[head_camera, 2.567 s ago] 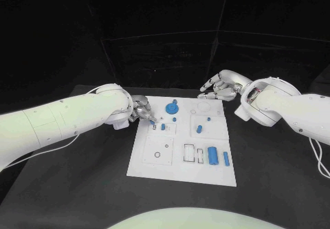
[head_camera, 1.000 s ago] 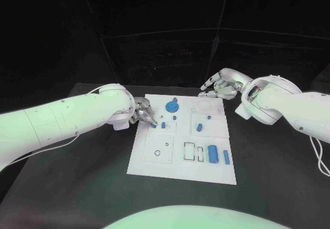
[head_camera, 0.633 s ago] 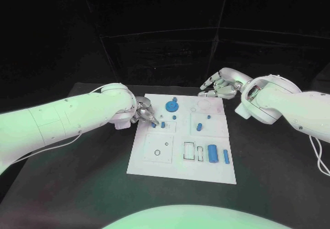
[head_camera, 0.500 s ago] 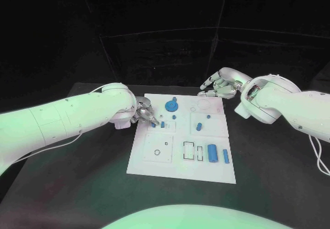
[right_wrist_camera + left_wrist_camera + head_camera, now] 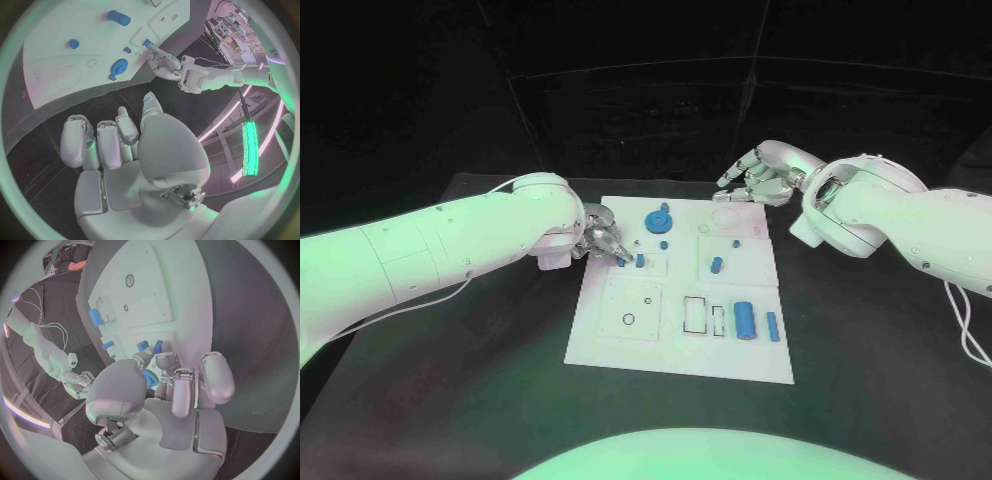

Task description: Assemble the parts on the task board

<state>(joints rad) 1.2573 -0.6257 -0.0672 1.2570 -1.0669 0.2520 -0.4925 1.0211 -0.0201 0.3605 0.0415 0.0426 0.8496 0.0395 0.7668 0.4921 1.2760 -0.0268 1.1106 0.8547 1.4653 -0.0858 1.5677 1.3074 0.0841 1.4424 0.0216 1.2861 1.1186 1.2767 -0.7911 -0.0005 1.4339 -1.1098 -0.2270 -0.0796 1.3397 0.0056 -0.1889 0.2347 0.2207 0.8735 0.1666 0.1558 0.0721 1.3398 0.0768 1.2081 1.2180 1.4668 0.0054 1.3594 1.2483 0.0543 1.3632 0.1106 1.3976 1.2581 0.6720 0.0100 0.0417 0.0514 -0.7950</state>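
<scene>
The white task board (image 5: 678, 345) lies mid-table. My left hand (image 5: 600, 238) is over the board's far-left part and pinches a small blue peg (image 5: 620, 261) in its fingertips (image 5: 164, 358), low over the board. A second blue peg (image 5: 640, 262) stands right beside it. In the left wrist view the two pegs (image 5: 142, 345) (image 5: 158, 346) show just past the fingertips. My right hand (image 5: 759, 184) hovers off the board's far right corner with loosely bent fingers (image 5: 106, 142) and nothing in them.
A blue gear with a knob (image 5: 659, 219) stands on the far part of the board, with a small blue stub (image 5: 666, 245) and a blue piece (image 5: 717, 266) nearby. A blue cylinder (image 5: 744, 322) and a blue bar (image 5: 772, 327) lie at the near right.
My left hand has edged its peg slightly closer to the standing peg. The right hand has stayed where it was.
</scene>
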